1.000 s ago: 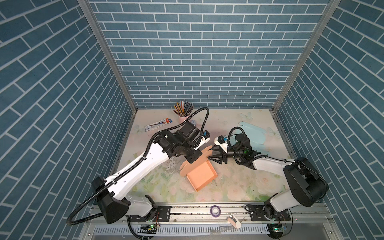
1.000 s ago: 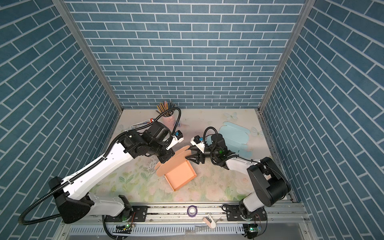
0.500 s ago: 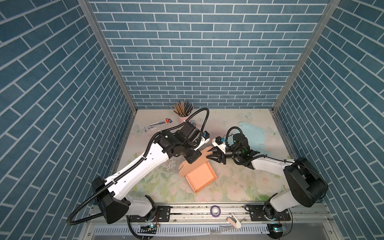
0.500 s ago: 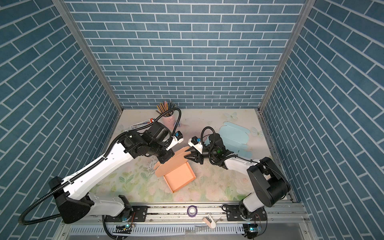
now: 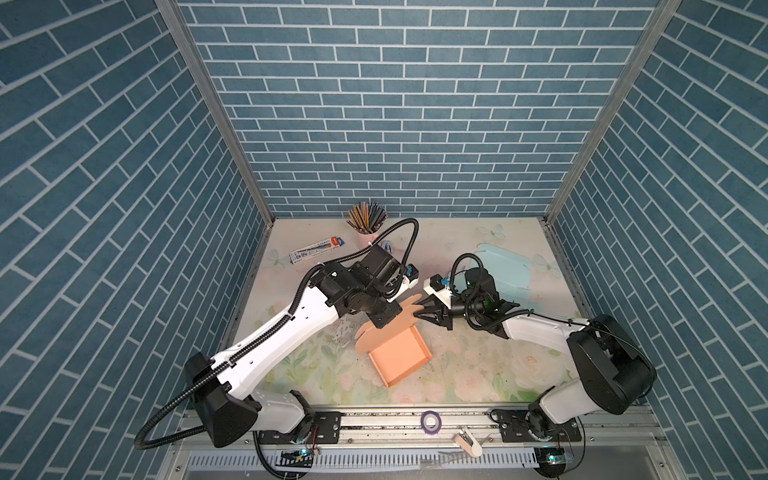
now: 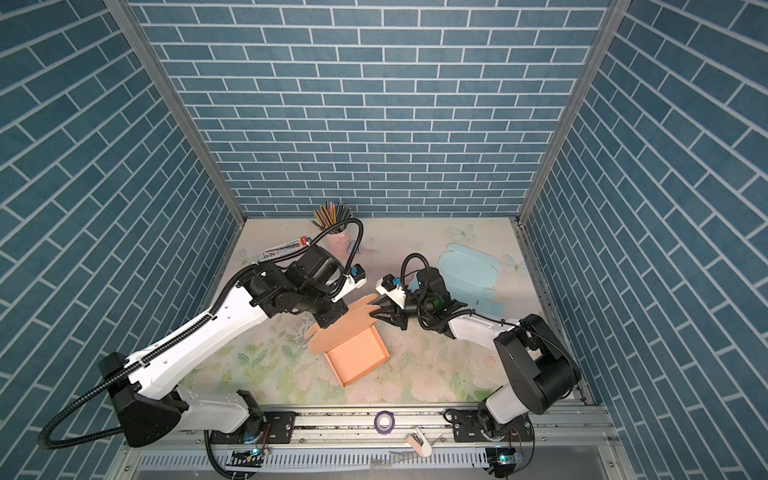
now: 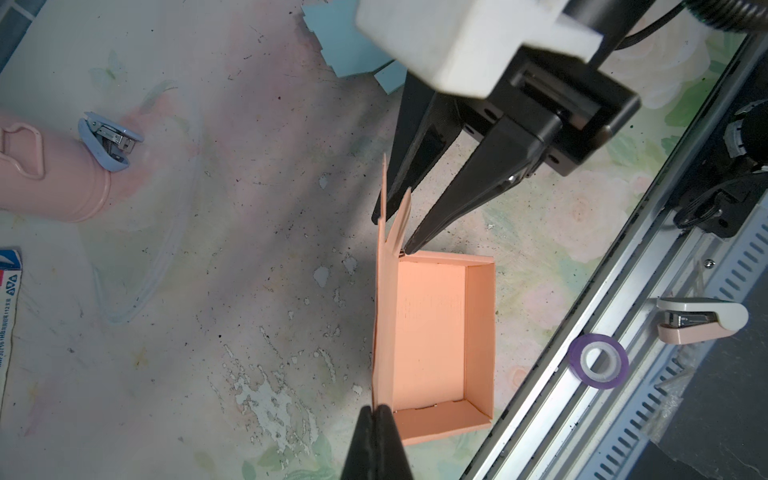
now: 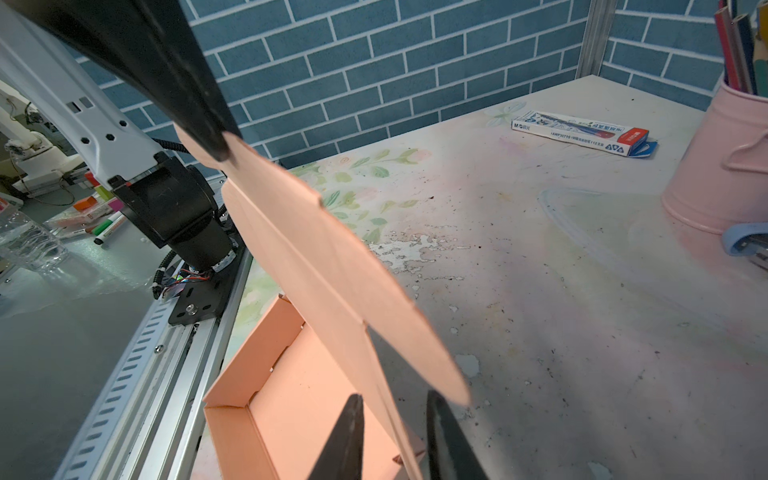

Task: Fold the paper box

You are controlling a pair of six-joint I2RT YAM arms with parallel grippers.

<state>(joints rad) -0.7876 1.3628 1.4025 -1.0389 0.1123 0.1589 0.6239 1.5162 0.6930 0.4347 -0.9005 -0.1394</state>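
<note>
Where both top views show it, the orange paper box (image 5: pixel 399 353) sits open near the middle of the table (image 5: pixel 478 365), lid (image 5: pixel 405 313) raised.

Left wrist view: left end effector (image 7: pixel 376 415) pinched shut on the lid's edge.

Right wrist view: right end effector (image 8: pixel 394 399) narrow, jaws astride the lid's side panel, gap visible.

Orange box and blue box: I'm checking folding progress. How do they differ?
The orange box has raised walls and an upright lid; the blue box lies flat, unfolded. The left gripper pinches the orange box's lid, while no gripper holds the blue box. Both are flapped paper.
</note>
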